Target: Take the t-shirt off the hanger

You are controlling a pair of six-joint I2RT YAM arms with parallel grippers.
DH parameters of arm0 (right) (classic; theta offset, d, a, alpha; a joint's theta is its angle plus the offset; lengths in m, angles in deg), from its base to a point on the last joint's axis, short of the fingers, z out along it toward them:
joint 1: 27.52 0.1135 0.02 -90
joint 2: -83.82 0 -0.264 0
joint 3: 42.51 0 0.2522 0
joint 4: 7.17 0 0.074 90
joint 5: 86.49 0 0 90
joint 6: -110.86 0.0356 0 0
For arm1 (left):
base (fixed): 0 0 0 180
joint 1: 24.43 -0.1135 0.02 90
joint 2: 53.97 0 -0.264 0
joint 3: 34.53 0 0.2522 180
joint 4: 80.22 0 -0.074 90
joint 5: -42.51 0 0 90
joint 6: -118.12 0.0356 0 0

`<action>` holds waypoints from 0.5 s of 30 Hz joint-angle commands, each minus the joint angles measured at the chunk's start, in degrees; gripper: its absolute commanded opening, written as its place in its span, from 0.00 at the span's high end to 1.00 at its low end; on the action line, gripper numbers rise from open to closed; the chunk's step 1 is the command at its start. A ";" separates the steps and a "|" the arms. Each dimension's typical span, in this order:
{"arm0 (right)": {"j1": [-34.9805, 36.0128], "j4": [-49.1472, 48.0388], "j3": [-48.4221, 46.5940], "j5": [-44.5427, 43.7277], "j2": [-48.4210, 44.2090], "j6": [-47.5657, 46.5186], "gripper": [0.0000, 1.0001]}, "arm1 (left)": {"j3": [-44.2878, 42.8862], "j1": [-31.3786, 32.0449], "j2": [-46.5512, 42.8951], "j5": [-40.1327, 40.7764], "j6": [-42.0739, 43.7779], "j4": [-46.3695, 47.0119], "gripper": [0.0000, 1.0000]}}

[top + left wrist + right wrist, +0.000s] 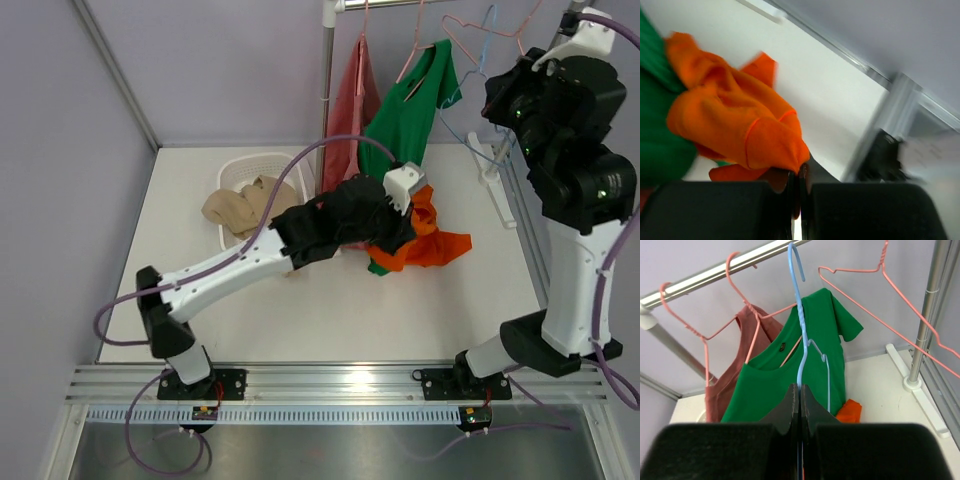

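The orange t-shirt (438, 245) (735, 115) hangs crumpled just above the table's middle, off any hanger, and my left gripper (404, 222) (800, 172) is shut on one fold of it. Its corner also shows low in the right wrist view (850, 410). The thin blue wire hanger (801, 330) (483, 50) is bare, its hook up by the rail (715, 272). My right gripper (800, 390) (497, 98) is shut on the hanger's lower wire, high at the back right.
A green t-shirt (410, 110) (790, 375) and a dull red garment (350, 110) (725, 385) hang on pink hangers from the rail. An empty pink hanger (880, 305) hangs further right. A white basket (235, 172) with beige cloth stands back left. The rack post (925, 315) stands at the right.
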State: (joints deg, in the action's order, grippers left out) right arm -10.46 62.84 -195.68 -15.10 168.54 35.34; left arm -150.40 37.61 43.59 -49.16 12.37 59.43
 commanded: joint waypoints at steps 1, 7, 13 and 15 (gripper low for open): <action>-1.41 -2.64 -5.68 0.15 4.29 -3.84 1.00 | 1.38 2.03 -13.52 -7.82 -4.11 -0.63 1.00; -1.85 -5.97 -5.44 -0.02 6.94 -6.12 1.00 | -2.48 3.61 -25.12 -2.30 -2.01 -10.67 0.98; -1.85 -11.07 -2.88 -0.37 5.53 -7.36 1.00 | -9.95 3.44 -31.45 7.09 3.17 -16.91 0.97; -1.86 -11.95 -3.41 -0.72 5.80 -7.97 1.00 | -11.96 3.44 -32.51 13.23 5.63 -16.92 0.98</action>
State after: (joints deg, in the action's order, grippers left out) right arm -11.94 56.11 -197.83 -15.08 176.24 30.31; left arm -159.23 41.24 11.89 -44.98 13.88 44.00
